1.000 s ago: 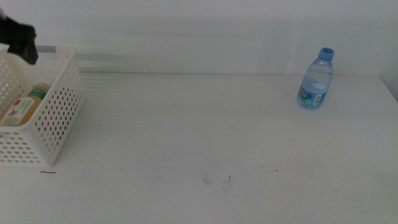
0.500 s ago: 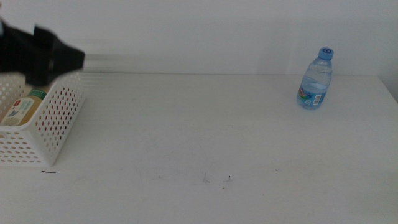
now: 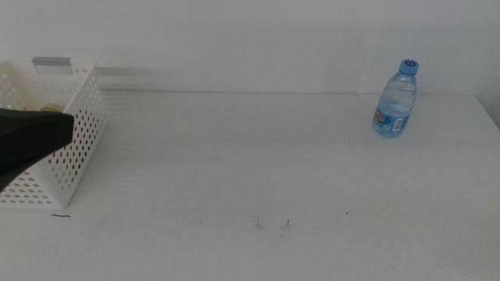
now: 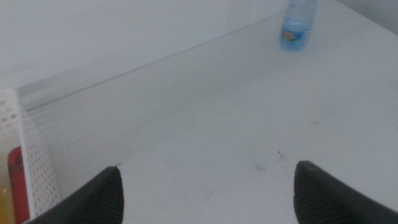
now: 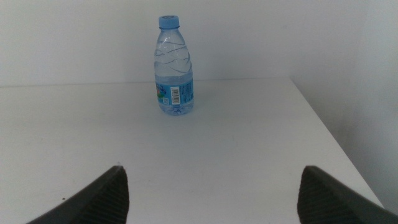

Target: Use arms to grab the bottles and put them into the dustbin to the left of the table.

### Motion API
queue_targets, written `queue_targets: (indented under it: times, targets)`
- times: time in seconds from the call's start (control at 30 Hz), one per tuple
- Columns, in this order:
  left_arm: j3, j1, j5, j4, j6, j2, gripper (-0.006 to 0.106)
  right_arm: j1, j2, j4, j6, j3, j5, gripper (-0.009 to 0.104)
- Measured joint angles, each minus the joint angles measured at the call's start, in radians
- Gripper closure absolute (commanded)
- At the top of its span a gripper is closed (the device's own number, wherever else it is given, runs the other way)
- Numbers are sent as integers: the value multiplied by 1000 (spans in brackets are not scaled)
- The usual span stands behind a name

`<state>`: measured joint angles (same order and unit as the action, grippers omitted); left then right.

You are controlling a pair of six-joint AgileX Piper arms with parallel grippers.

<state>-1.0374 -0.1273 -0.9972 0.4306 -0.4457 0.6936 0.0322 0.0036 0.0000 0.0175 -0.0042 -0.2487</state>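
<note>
left gripper (image 4: 205, 186): jaws spread wide, empty, over the table (image 3: 258, 156) beside the dustbin (image 3: 74, 148) | right gripper (image 5: 211, 186): jaws apart, empty, facing the water bottle (image 5: 172, 67) | red can (image 4: 17, 183): inside dustbin at table's left end | water bottle: upright, far right of table, well apart from dustbin

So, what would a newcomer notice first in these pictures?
The clear water bottle with its blue cap stands upright and alone at the far right of the white table. At the table's left end sits the white perforated dustbin, with the left gripper, jaws wide open, dark and blurred in front of it.
</note>
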Motion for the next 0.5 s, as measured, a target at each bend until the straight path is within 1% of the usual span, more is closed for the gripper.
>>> queue_targets:
  times: [0.23,0.33,0.5]
  targets:
    - [-38,-198,29,-132,145,0,7,0,0,0,0,0,0,18]
    - [-38,-241,55,-152,184,0,7,0,0,0,0,0,0,18]
    - [-38,-253,98,-154,195,0,7,0,0,0,0,0,0,18]
